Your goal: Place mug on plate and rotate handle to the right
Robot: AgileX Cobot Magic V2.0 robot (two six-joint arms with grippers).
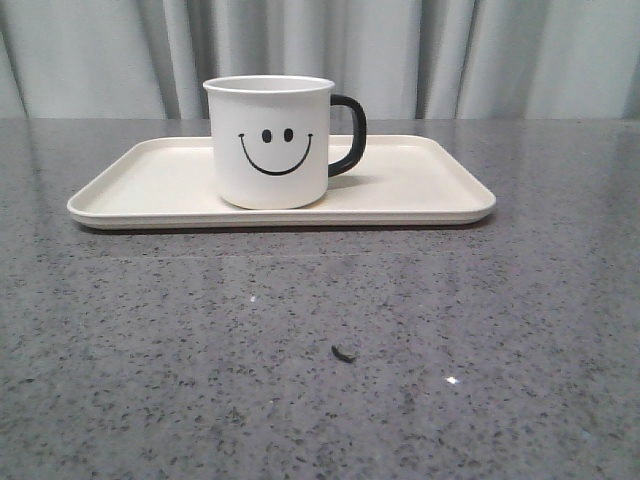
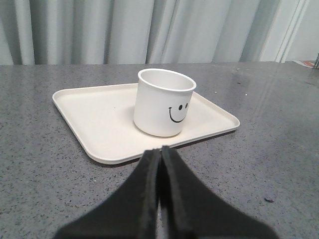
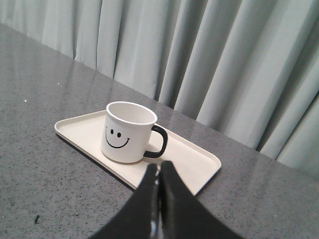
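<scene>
In the front view the plate (image 1: 150, 180) lies flat on the grey speckled worktop (image 1: 320, 350), its long side running from 9 o'clock to 3 o'clock, with pale curtains (image 1: 500, 55) hanging behind it. The mug (image 1: 270, 140) stands upright on the plate a little left of the plate's middle, its base fully inside the low rim and its smiley face turned toward the camera. The handle (image 1: 350, 135) sticks out from the mug's body toward 3 o'clock, that is, to the right. A small dark speck (image 1: 343, 352) sits on the worktop toward 6 o'clock from the mug, well apart from the plate. Neither arm shows in the front view. In the left wrist view the left claw (image 2: 160, 164) is clenched, its two black fingers pressed together with nothing between them, apart from the plate's near rim (image 2: 114, 157); the mug (image 2: 162, 102) there shows its face on one side and the handle is hidden behind the body. In the right wrist view the right claw (image 3: 159, 179) is likewise clenched on nothing, clear of the plate (image 3: 194, 164), with the mug (image 3: 127, 132) and its handle (image 3: 159, 142) both in plain sight.
</scene>
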